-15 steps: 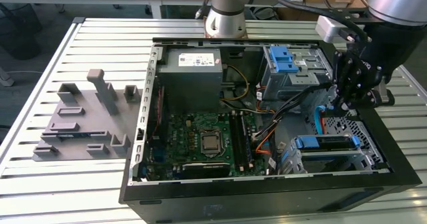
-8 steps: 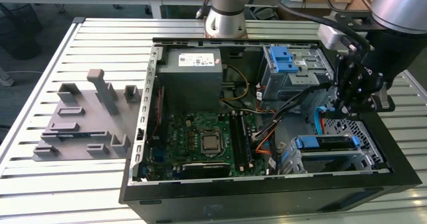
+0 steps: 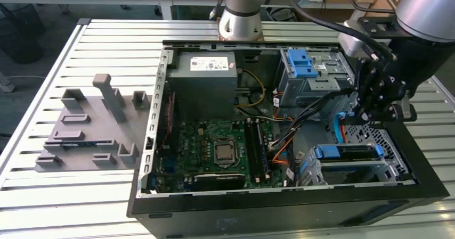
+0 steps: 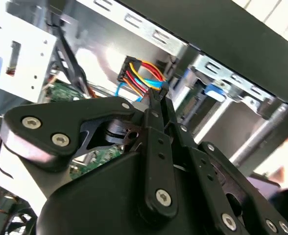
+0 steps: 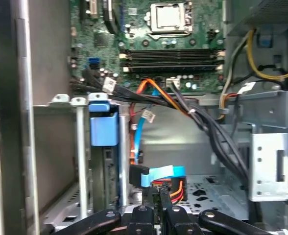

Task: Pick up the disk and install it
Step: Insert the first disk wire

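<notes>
The disk (image 3: 346,153) is sitting in the lower drive cage (image 3: 355,170) at the front right corner of the open PC case (image 3: 284,207) as the exterior view shows it, its blue bracket facing up and the drive standing on edge between the cage's metal walls; in the first wrist view it's showing as a blue tab over a dark slab (image 5: 104,147) tucked between silver rails. The gripper (image 3: 387,114) is hanging just above the perforated case floor beside that cage, near the case's right wall, and its fingers are looking closed on a cable with red, yellow and orange wires in the second wrist view (image 4: 156,105) (image 5: 156,203). Room here is pretty tight: a bundle of black, orange and blue cables (image 5: 183,105) is crossing right through the gap between the cage and the upper drive bay (image 3: 313,71). Further in, the motherboard (image 3: 217,151) is lying flat on the case bottom, and the grey power supply (image 3: 206,79) is filling the back corner. Outside the case, a grey fixture plate (image 3: 89,127) is resting on the slatted table (image 3: 71,196) near its left edge.
</notes>
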`<state>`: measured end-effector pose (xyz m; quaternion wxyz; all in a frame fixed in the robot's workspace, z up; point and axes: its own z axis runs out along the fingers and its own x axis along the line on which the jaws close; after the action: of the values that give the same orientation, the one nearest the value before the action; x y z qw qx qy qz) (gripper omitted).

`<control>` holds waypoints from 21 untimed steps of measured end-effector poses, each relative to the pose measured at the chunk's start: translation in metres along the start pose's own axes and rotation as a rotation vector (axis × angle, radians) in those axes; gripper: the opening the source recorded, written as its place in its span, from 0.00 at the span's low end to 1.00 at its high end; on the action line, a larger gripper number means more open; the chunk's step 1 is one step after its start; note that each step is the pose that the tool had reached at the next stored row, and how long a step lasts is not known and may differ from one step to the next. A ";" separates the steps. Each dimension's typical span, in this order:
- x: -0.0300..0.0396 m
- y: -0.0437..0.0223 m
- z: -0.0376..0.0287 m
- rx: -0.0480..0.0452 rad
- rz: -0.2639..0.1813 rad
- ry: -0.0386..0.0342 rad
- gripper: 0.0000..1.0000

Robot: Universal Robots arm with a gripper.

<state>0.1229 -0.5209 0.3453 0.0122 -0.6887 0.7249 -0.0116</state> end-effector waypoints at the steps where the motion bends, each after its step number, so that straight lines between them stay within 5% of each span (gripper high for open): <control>1: 0.0005 0.0000 0.0006 -0.0003 0.000 -0.0035 0.16; 10: 0.0168 -0.0008 0.0019 -0.0004 0.000 -0.0036 0.16; 21: 0.0281 0.0024 0.0034 -0.0005 -0.001 -0.0035 0.16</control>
<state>0.1193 -0.5488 0.3418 0.0133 -0.6889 0.7246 -0.0102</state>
